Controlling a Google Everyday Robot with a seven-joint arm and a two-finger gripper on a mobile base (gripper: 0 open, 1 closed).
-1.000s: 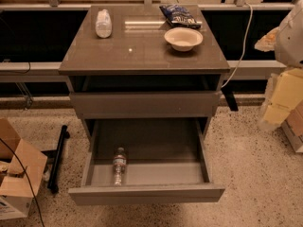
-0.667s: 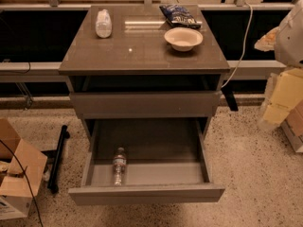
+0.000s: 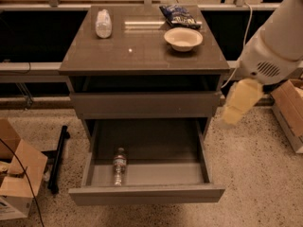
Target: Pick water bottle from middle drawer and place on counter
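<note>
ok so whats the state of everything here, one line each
water bottle: lying on its side on the drawer floor, left
middle drawer: pulled open
bowl: upright on the counter, empty
whitish bottle: on the counter's back left
gripper: in the air right of the middle drawer, apart from the water bottle

A whitish bottle (image 3: 103,23), a blue snack bag (image 3: 179,16) and a pale bowl (image 3: 183,38) sit up top. A cardboard box (image 3: 20,181) rests on the speckled floor (image 3: 255,174). My pincer (image 3: 231,116) hangs far right.

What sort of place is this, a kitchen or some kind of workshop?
Probably a robot test lab, not a home: a lone drawer cabinet on speckled floor, cardboard boxes beside it, and the gripper hanging right of it.
</note>
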